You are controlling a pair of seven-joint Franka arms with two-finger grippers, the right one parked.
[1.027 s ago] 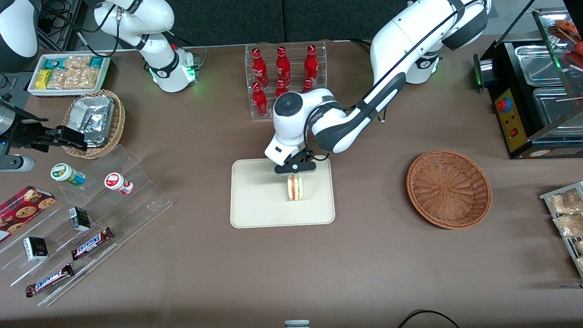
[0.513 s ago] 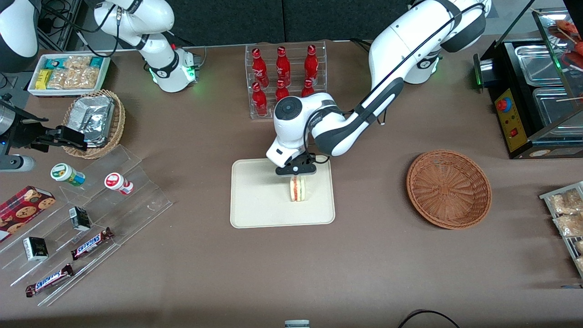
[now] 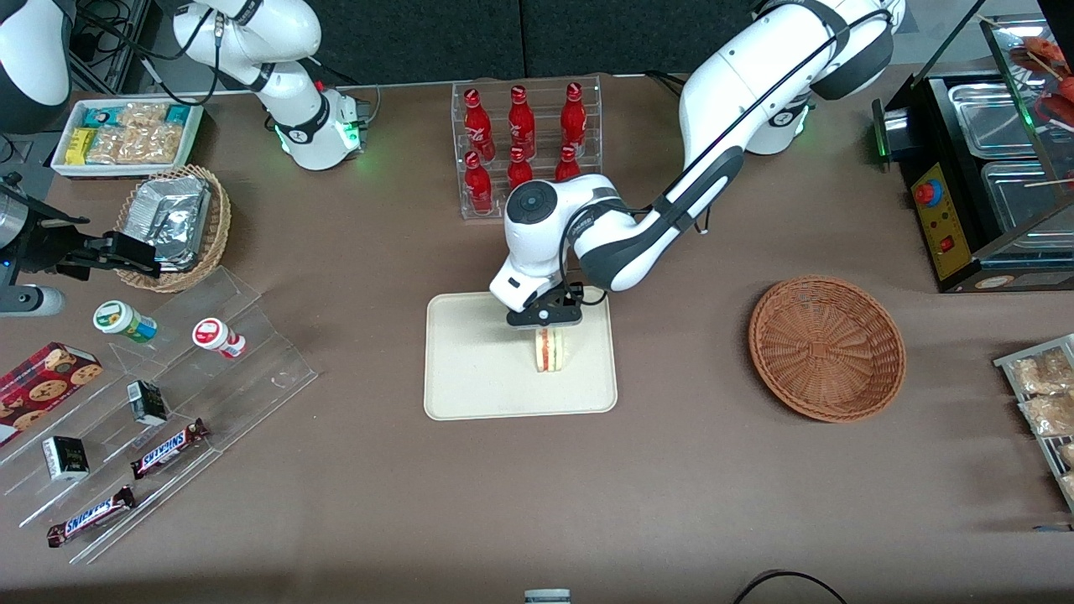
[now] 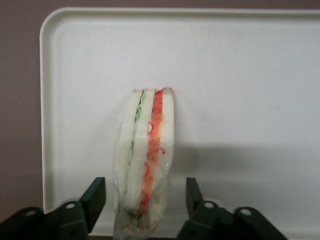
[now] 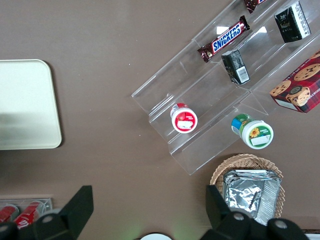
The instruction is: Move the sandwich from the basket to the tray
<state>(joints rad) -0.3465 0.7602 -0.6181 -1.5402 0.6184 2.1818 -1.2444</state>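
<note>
Sandwich (image 4: pixel 145 160): white bread, red-orange and green stripes; tray (image 3: pixel 470 369) cream; basket (image 3: pixel 826 348) reddish-brown weave; gripper (image 3: pixel 544 315) black

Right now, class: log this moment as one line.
gripper: open, above sandwich | sandwich: on edge on tray | basket: holds nothing

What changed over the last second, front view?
The gripper stayed almost in place; its fingers now stand open, clear of the bread. The sandwich shifted slightly but stays upright on the tray. The basket is unchanged.
</note>
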